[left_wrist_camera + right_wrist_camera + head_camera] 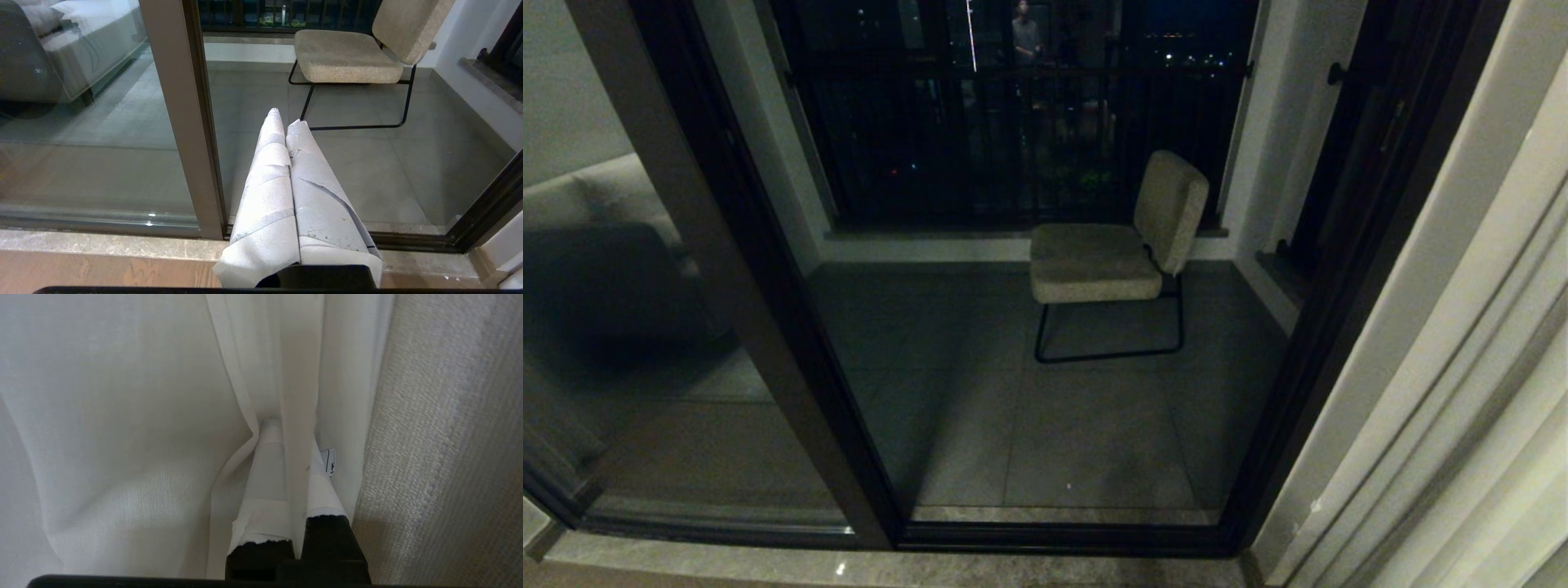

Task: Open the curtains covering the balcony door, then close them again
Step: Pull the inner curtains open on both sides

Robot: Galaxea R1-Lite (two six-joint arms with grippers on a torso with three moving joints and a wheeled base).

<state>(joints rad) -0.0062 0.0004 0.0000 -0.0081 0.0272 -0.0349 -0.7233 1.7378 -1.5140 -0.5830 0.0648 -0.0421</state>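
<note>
Both layers of the curtains (1462, 392) hang bunched at the right of the balcony door (768, 327). The right gripper (288, 428) has its fingers clamped together on a fold of the sheer layer. The left gripper (284, 116), fingers pressed together and empty, hangs before the door's frame.

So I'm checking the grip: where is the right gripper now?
The right gripper is outside the head view; its wrist view shows it shut on a fold of the sheer curtain, with the coarser woven curtain right beside it.

No text can be read anywhere; a small white tag (329, 462) beside the curtains (122, 416) perhaps carries print, too small to tell.
</note>
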